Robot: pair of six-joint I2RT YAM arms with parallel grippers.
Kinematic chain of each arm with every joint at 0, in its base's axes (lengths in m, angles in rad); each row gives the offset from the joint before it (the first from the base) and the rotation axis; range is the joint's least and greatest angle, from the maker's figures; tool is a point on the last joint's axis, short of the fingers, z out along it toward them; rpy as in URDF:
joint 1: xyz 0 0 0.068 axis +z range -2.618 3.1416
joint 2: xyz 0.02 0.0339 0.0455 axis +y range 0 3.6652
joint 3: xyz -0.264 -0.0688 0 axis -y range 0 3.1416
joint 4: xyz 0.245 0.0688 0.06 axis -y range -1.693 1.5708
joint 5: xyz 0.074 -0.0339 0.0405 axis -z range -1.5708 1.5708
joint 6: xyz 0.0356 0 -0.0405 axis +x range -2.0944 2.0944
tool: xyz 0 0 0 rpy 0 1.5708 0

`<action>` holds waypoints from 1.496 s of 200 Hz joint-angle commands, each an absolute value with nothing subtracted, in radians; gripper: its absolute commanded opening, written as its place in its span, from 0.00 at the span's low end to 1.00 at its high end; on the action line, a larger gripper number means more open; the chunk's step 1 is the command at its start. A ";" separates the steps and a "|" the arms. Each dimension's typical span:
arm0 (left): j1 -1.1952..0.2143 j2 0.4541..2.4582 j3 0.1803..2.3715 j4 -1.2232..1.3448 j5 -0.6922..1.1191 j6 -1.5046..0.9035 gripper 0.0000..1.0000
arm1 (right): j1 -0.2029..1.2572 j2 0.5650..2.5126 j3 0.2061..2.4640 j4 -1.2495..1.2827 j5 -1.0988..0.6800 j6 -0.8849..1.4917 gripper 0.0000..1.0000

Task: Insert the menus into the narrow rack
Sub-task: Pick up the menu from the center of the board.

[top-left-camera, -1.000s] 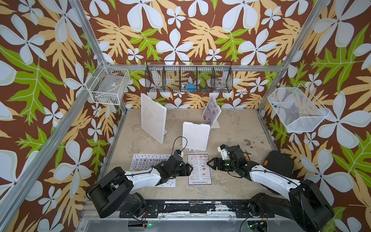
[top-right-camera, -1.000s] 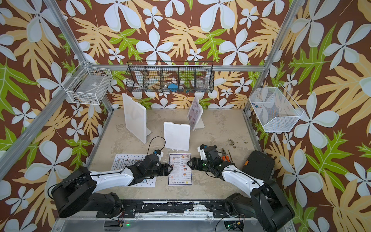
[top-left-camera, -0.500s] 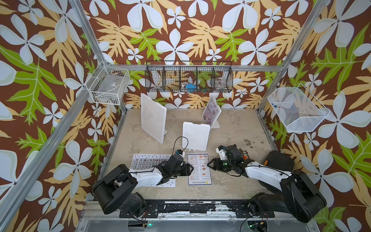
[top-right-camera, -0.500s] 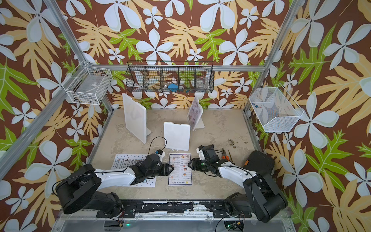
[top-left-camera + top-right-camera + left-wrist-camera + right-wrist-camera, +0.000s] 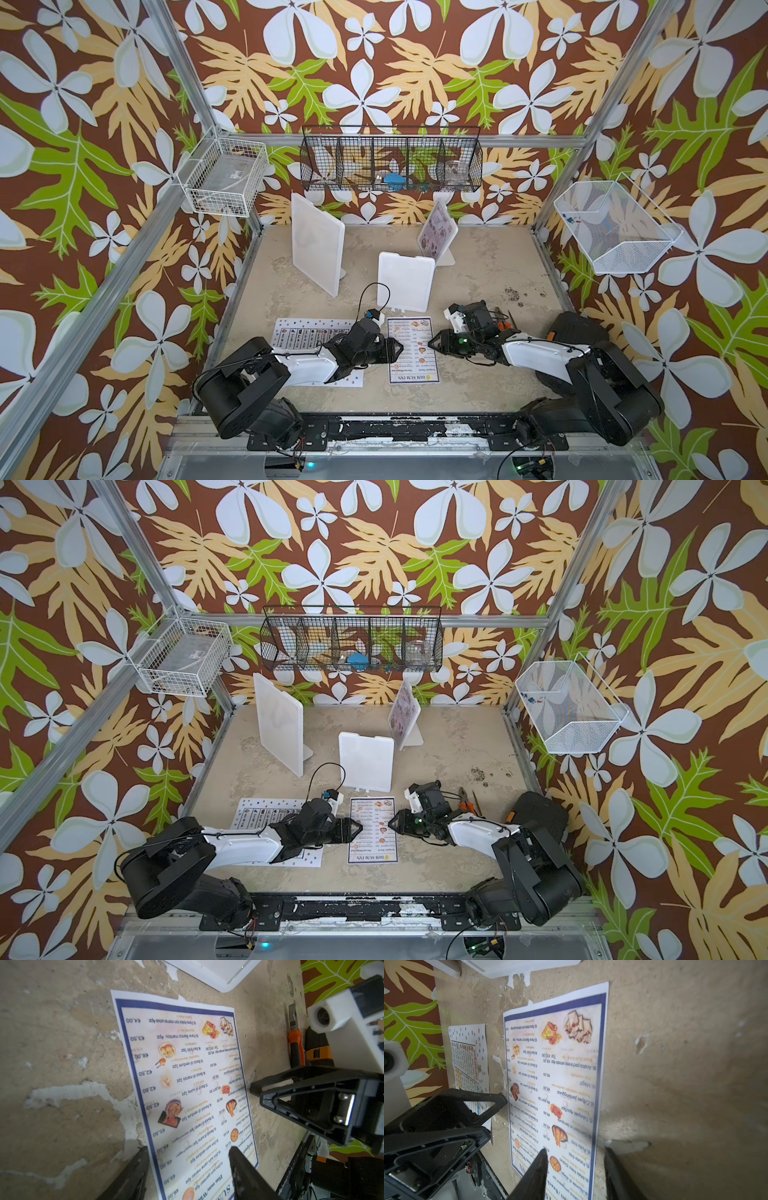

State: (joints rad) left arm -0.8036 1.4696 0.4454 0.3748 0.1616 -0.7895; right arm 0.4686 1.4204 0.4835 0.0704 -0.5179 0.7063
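Blue-bordered paper DIM SUM INN menu (image 5: 412,351) lies flat on the beige worktop (image 5: 478,282); my left gripper (image 5: 399,348) and right gripper (image 5: 431,344) straddle its opposite long edges, both spread.

Robot lab cell, aluminium frame (image 5: 532,141), wallpaper walls (image 5: 374,83) (floral), wire baskets (image 5: 390,166)

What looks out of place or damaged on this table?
Orange-handled metal pliers lie by the right arm, a stray tool. The beige tabletop is chipped into white patches, with dark crumbs scattered beyond the pliers.
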 commanded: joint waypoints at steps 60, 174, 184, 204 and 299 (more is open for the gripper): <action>-0.805 1.519 0.439 0.328 0.193 -0.800 0.74 | 0.471 1.463 0.445 0.104 -0.588 0.742 0.41; -0.822 1.577 0.463 0.324 0.216 -0.792 0.82 | 0.472 1.527 0.407 0.302 -0.691 0.820 0.37; -0.826 1.581 0.466 0.318 0.213 -0.790 0.82 | 0.471 1.531 0.399 0.332 -0.698 0.833 0.37; -0.835 1.589 0.472 0.304 0.206 -0.784 0.82 | 0.471 1.538 0.384 0.393 -0.718 0.858 0.37; -0.864 1.630 0.555 0.120 0.137 -0.720 0.81 | 0.471 1.585 0.383 0.500 -0.743 0.899 0.36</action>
State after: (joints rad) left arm -0.8558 1.6089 0.5446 0.4416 0.1791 -0.7429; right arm 0.4706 1.5768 0.3817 0.4957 -0.7589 0.8871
